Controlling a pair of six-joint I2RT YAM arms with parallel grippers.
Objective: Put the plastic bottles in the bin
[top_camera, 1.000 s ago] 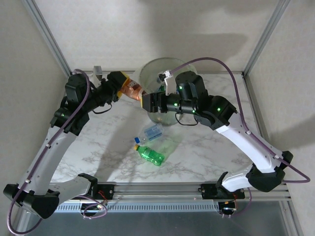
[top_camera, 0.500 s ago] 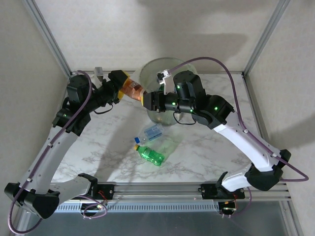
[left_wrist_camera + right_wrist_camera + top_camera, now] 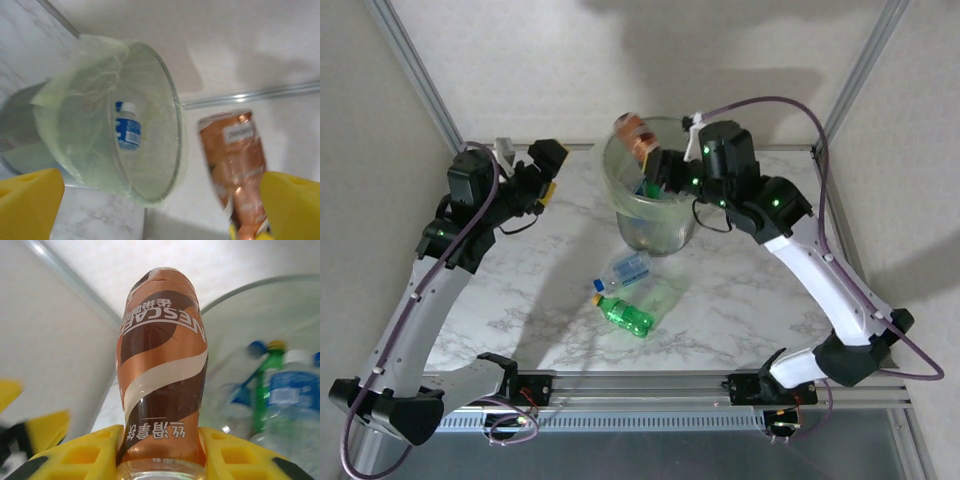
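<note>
Green bottle [image 3: 625,313] and clear bottle [image 3: 630,268] lie on the table [image 3: 520,290], well short of both jaws. Left gripper [image 3: 551,172]: elbow bent, jaws wide and empty, beside the bin [image 3: 655,228]. Right gripper [image 3: 162,452] reaches over it, jaws clamped on a brown bottle [image 3: 162,365] above the rim.

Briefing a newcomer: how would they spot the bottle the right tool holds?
Find the round bin at the far middle of the table. Over its left side, the right tool grips a bottle: brown Nescafe wrap with a cream swirl, unlike the clear bottle and green bottle lying nearer.
</note>
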